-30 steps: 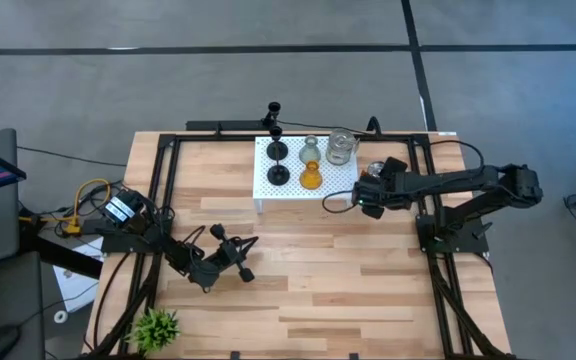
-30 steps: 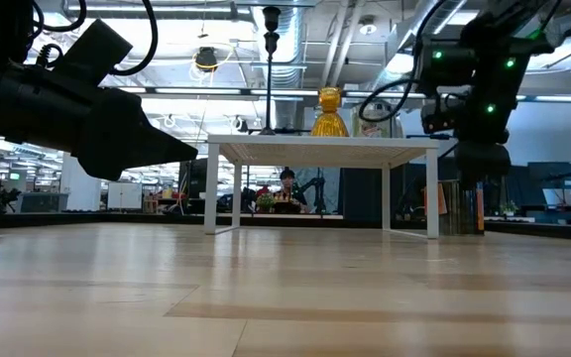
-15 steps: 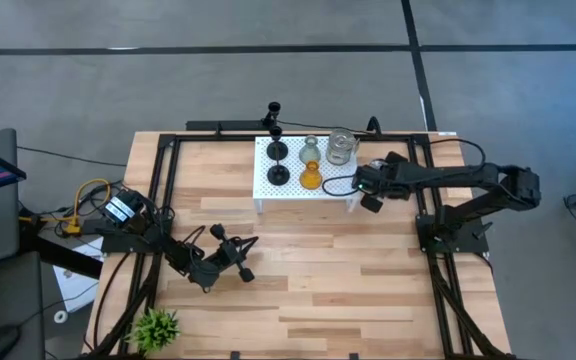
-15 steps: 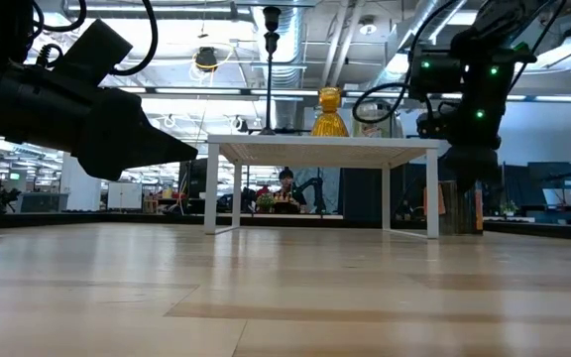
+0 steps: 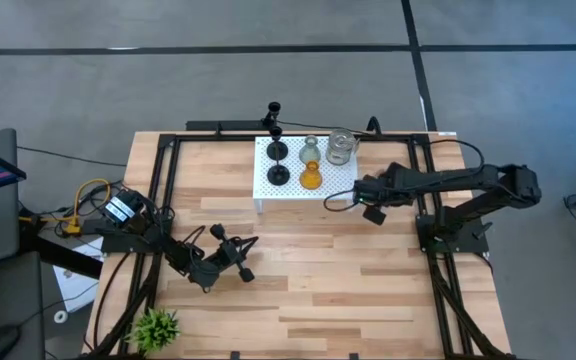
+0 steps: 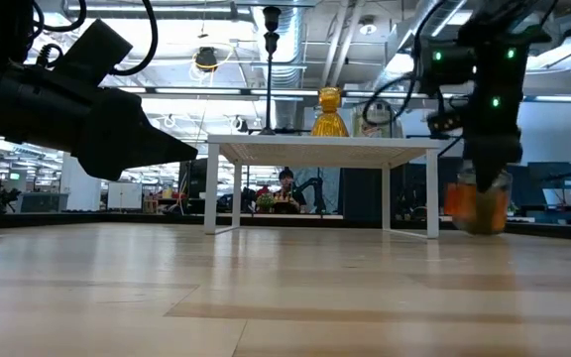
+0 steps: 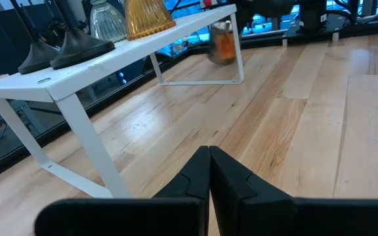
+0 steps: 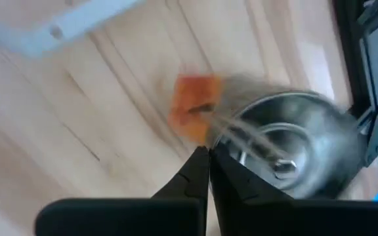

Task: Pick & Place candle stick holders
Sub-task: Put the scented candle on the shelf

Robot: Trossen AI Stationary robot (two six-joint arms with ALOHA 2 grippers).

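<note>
Right claw (image 8: 205, 154): fingers pressed together, gripping nothing you can confirm. It hangs off the front right corner of the white stand (image 5: 268, 192), beside a lidded jar (image 6: 478, 203) with an orange label. The jar is smeared, so contact with claw or surface (image 5: 348, 290) can't be told. Your targets sit untouched on the stand: two black candle holders (image 5: 278, 174), the pale-green one (image 5: 310, 150) and the amber one (image 5: 311, 178), probably awaiting pickup. Left claw (image 7: 209, 154) is pinched to a point, parked low, well apart from the stand.
</note>
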